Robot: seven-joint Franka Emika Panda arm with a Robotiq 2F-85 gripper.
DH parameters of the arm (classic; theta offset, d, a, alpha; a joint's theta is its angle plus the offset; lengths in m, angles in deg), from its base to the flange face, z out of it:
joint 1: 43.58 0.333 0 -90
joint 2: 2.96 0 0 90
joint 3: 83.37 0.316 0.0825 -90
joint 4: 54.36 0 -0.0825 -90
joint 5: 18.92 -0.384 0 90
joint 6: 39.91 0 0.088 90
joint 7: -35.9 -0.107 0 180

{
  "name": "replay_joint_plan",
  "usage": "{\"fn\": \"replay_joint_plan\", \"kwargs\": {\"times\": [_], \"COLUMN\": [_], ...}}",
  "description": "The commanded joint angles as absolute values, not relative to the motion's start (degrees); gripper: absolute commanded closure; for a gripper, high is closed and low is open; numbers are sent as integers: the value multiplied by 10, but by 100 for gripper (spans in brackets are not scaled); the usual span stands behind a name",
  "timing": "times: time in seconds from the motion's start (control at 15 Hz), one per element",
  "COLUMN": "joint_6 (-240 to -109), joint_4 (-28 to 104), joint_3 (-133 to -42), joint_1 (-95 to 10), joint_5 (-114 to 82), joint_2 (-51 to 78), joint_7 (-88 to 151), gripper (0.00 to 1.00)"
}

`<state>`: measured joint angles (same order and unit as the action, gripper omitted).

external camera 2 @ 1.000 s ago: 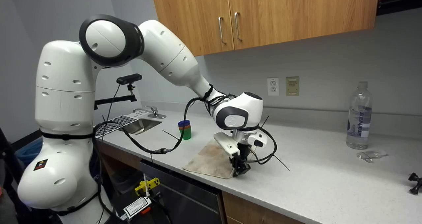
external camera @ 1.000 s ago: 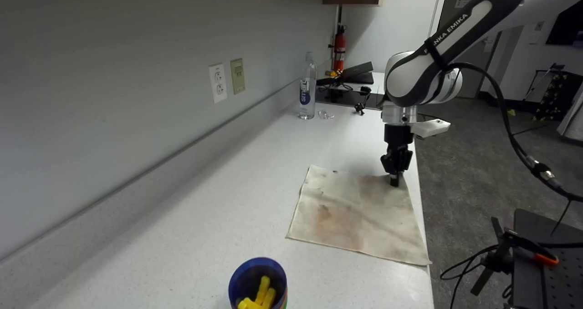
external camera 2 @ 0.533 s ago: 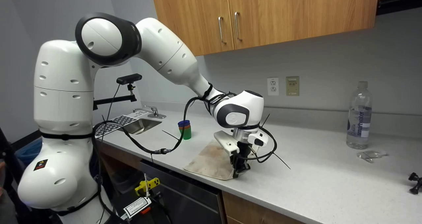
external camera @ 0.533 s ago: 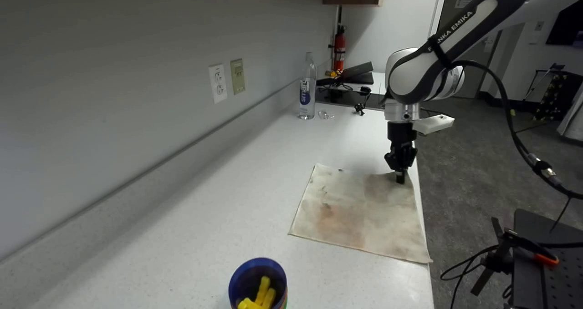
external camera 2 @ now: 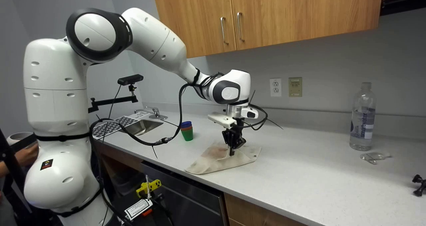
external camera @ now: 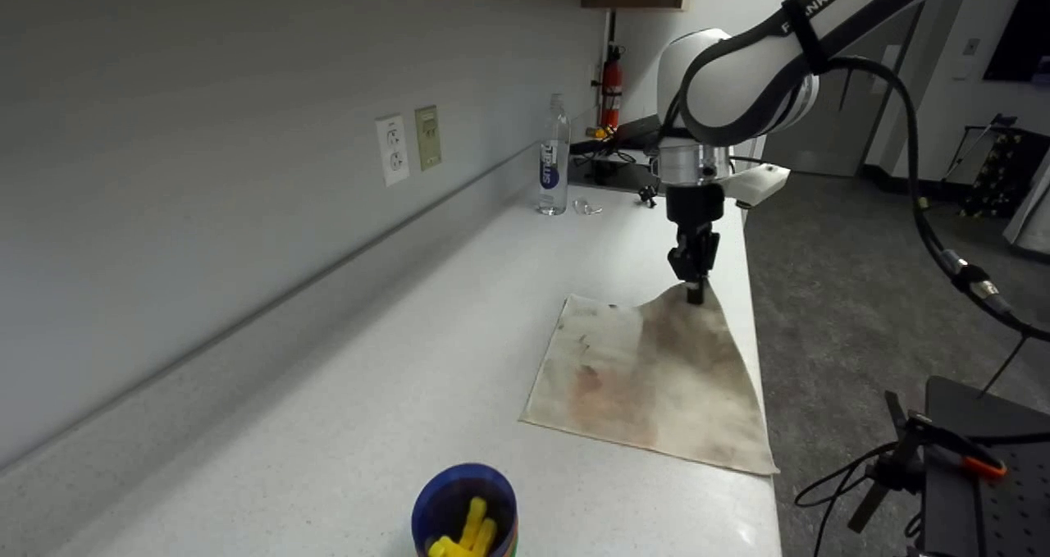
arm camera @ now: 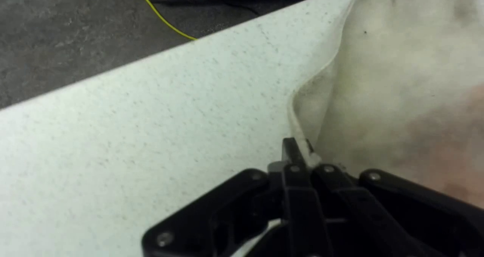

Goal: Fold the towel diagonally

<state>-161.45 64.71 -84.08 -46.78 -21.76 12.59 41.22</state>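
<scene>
Towel [external camera: 627, 393] corner, pinched in the claw [arm camera: 300, 147], has come up off the counter [external camera: 369, 434] near its front edge; rest mostly flat. Fold looks just started; next, carry it diagonally to the opposite corner, lay, release.

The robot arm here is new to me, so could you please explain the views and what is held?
The machine is one jointed robot arm, white with black trim, ending in black jaws. Two viewpoints look on from outside the robot, from different places; the close-up is the wrist view, taken from the arm itself, looking along its jaws. On the pale counter lies a stained beige towel; a stack of cups and an upright water bottle stand there too. In the wrist view, the jaws are shut on the towel's edge. In both exterior views the towel rises to the jaws, while much of it lies spread out.
</scene>
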Motion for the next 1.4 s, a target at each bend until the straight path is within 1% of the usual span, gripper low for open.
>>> {"fn": "replay_joint_plan", "kwargs": {"times": [0.0,0.53,0.93,1.33], "joint_6": [-1601,-1601,-1592,-1582], "joint_4": [601,514,439,424], "joint_3": [-821,-798,-796,-780], "joint_1": [-433,-356,-324,-311], "joint_5": [-185,-98,-66,-76], "joint_2": [143,231,278,293], "joint_7": [408,371,359,380], "gripper": [100,100,100,100]}}
